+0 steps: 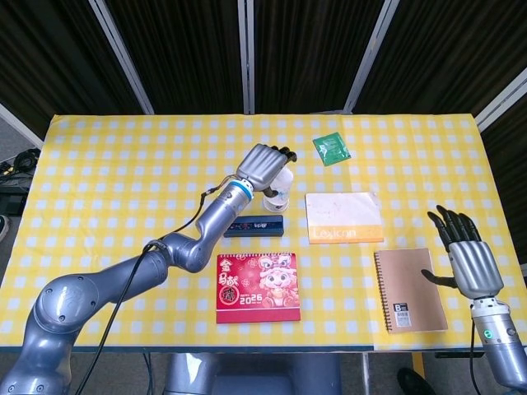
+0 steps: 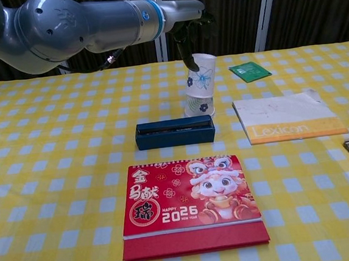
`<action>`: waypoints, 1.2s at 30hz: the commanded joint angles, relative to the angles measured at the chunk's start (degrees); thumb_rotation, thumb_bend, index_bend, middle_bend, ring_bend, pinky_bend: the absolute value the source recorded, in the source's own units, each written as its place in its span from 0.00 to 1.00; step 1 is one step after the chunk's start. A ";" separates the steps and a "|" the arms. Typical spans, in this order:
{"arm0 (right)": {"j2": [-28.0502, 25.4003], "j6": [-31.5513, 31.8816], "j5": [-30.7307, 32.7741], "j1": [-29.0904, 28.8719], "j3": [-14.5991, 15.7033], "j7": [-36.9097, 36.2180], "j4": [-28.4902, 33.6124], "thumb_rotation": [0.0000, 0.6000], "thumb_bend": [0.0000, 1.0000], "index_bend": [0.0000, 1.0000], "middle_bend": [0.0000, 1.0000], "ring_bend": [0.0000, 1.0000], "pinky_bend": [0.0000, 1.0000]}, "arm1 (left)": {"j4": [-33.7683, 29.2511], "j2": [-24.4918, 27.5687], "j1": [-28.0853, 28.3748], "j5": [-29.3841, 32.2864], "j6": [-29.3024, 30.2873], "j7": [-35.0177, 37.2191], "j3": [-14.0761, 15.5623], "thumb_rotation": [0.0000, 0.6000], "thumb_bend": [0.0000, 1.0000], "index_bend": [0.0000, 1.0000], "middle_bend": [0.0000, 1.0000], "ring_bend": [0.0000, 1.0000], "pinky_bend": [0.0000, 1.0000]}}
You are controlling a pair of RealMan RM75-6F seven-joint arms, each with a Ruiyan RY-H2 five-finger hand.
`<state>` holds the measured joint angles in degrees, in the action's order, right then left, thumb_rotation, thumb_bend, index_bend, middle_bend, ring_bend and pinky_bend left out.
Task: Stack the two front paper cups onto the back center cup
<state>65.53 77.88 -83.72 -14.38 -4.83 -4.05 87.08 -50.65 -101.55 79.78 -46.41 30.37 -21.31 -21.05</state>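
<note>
Left hand (image 2: 189,34) pinching tilted upper cup (image 2: 201,73), seating it on back cup (image 2: 199,105); next needs straightening, release; right hand (image 1: 464,262) fingers spread, idle.

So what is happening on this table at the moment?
The left hand is putting a flowered paper cup onto another paper cup behind the blue pencil box. The upper cup sits tilted, not fully seated. The right hand hovers open beside the spiral notebook, holding nothing.
</note>
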 commanded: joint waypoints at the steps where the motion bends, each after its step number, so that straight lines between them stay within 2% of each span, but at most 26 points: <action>1: -0.02 0.01 -0.02 0.03 -0.04 -0.05 0.01 1.00 0.00 0.01 0.00 0.00 0.00 | 0.35 -0.30 0.13 -0.10 -0.54 0.90 0.24 1.00 0.13 0.10 0.07 0.13 0.28; 9: -0.05 -0.11 -0.12 0.11 -0.12 -0.03 0.05 1.00 0.00 0.01 0.00 0.00 0.00 | -0.32 0.08 -0.42 -2.21 0.22 3.31 0.71 1.00 0.13 0.09 0.06 0.12 0.24; 13: -0.18 0.12 -0.34 0.22 -0.21 -0.25 0.22 1.00 0.00 0.01 0.00 0.00 0.00 | -2.71 1.58 -2.35 -4.22 1.96 5.66 1.04 1.00 0.13 0.04 0.00 0.03 0.06; 15: -0.26 0.14 -0.54 0.26 -0.18 -0.39 0.31 1.00 0.00 0.01 0.00 0.00 0.00 | -5.10 3.19 -4.20 -5.70 4.02 7.04 1.39 1.00 0.10 0.00 0.00 0.00 0.00; 18: -0.36 0.29 -0.89 0.32 -0.15 -0.45 0.55 1.00 0.00 0.01 0.00 0.00 0.00 | -9.14 5.59 -7.84 -7.80 9.09 9.06 1.76 1.00 0.02 0.00 0.00 0.00 0.00; 25: -0.68 0.85 -1.98 0.58 0.13 -0.22 1.54 1.00 0.00 0.01 0.00 0.00 0.00 | -23.18 15.25 -20.82 -12.99 22.50 12.27 6.12 1.00 0.00 0.00 0.00 0.00 0.00; 31: -0.89 1.48 -2.53 0.93 0.26 0.74 2.27 1.00 0.00 0.01 0.00 0.00 0.00 | -38.07 24.13 -34.40 -16.22 37.30 12.33 11.28 1.00 0.00 0.00 0.00 0.00 0.00; 36: -1.17 2.26 -2.89 1.33 0.25 1.40 3.00 1.00 0.00 0.01 0.00 0.00 0.00 | -48.47 29.63 -44.38 -18.42 47.44 8.31 17.32 1.00 0.00 0.00 0.00 0.00 0.00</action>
<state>64.41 80.04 -86.51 -13.11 -4.59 -2.74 89.98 -93.03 -76.40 41.12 -62.61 72.11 -10.65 -8.12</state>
